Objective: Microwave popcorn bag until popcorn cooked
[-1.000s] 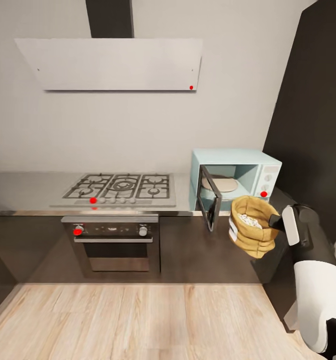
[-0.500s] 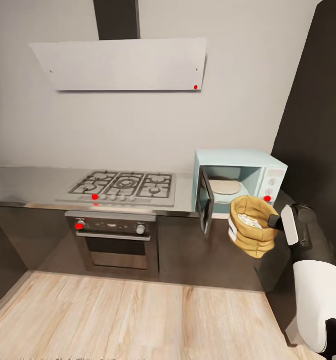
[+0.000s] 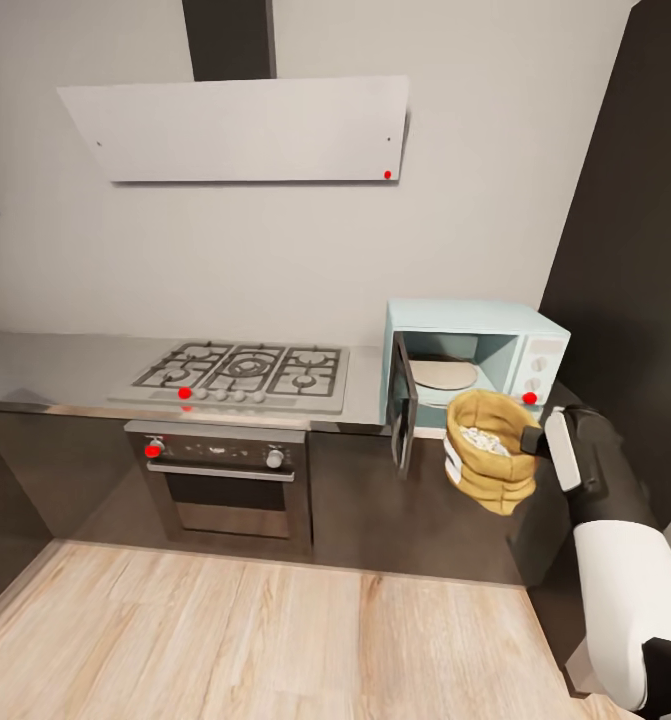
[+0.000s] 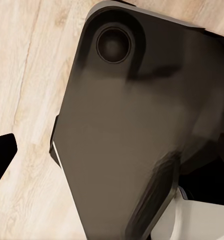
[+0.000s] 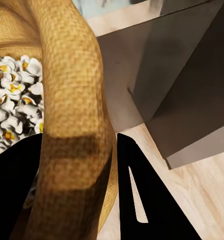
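The popcorn bag (image 3: pixel 489 450) is held by its rolled rim in the right pincer (image 3: pixel 531 440), just in front of the microwave (image 3: pixel 475 362), whose door hangs open. Popcorn (image 5: pixel 14 107) could be spilled if the bag were tilted or knocked against the door. The left pincer is empty.

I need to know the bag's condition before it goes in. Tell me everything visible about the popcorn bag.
The popcorn bag is a tan-brown, burlap-looking sack with a thick rolled rim and creased sides, open at the top and roughly upright. White popcorn with yellow centres fills its mouth. The right gripper pinches its rim, one finger inside and one outside, holding it in the air in front of the open microwave, off the countertop.
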You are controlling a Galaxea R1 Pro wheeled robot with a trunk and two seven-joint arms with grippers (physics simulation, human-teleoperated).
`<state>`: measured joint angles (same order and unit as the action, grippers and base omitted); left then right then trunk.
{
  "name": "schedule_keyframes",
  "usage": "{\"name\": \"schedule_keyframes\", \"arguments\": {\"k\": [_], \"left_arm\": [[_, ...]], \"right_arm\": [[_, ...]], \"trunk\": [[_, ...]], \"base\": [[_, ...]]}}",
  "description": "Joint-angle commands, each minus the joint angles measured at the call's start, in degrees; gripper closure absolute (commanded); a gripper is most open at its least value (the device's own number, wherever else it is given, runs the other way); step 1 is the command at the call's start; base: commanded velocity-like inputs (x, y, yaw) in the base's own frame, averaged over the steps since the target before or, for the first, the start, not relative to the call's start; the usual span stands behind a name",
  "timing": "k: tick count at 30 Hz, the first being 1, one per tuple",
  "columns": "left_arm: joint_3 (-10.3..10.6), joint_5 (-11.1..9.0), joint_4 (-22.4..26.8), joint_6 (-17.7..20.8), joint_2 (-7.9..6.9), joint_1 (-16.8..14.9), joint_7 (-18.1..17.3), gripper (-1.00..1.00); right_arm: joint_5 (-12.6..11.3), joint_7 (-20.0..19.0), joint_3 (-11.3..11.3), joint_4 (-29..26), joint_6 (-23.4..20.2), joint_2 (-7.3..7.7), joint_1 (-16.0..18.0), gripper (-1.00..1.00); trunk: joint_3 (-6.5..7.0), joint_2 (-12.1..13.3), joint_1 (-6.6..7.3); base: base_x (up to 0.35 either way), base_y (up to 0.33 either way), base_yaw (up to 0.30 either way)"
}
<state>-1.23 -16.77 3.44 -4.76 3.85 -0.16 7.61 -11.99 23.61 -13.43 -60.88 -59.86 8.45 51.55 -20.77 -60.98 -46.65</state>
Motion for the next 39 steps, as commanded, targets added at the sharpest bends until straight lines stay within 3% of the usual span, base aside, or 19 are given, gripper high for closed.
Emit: {"name": "schedule_keyframes", "arguments": {"k": [1,6,9,23,28,39], "left_arm": [[-0.09,-0.19,0.02,-0.17,0.02,-0.02,0.13,-1.00],[-0.22,-0.18,0.08,-0.17,-0.14,-0.02,0.13,-1.00],[-0.26,-0.19,0.08,-0.17,-0.15,-0.02,0.13,-1.00],[-0.12,-0.15,0.17,-0.17,-0.17,-0.02,0.05,-1.00],[-0.10,-0.19,0.15,-0.17,-0.07,-0.02,0.12,-1.00],[-0.17,-0.19,0.08,-0.17,-0.18,-0.02,0.07,-1.00]], "right_arm": [[-0.58,0.31,0.04,-0.12,-0.14,0.05,0.04,1.00],[-0.28,-0.74,0.25,0.14,-0.14,0.31,0.37,1.00],[0.36,-0.79,0.25,1.11,-0.14,-0.58,0.08,1.00],[1.53,-0.93,0.07,-0.63,-0.14,0.08,-0.03,1.00],[1.51,-0.94,0.07,-4.04,-0.14,0.11,-0.03,1.00],[1.24,-0.87,0.22,-4.51,-0.14,0.07,0.03,1.00]], "trunk": [[-0.06,-0.04,0.00],[-0.07,-0.04,0.00],[-0.07,-0.04,0.00],[-0.07,-0.04,0.00],[-0.07,-0.04,0.00],[-0.07,-0.04,0.00]], "base": [[0.000,0.000,0.000],[0.000,0.000,0.000],[0.000,0.000,0.000],[-0.002,0.000,0.000],[-0.300,0.000,0.000],[-0.187,0.000,0.000]]}}
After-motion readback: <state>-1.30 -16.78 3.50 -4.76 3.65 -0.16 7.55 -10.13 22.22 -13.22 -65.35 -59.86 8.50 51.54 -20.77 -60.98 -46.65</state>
